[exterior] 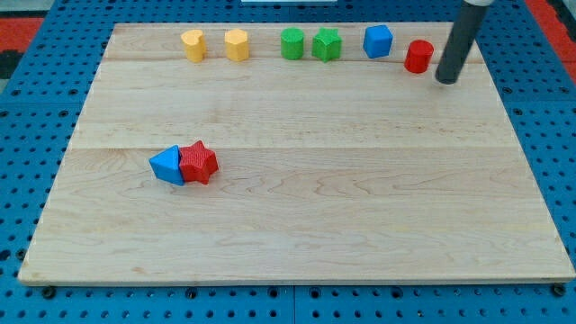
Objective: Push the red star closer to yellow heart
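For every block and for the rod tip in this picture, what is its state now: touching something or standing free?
red star: touching the blue block on its left.
blue block: against the red star.
yellow heart: free, top row.
yellow block: free.
green round block: close beside the green star, contact unclear.
green star: in the top row.
blue cube-like block: free.
red cylinder: free.
my tip: right of the red cylinder, not touching.

No readable text, labels, brands or numbers anywhere. Wooden board [297, 216]: bare grain only. Blocks: plain coloured faces, no markings. Blue pegboard surround [27, 135]: holes only; fine print, if any, possibly too small to resolve.
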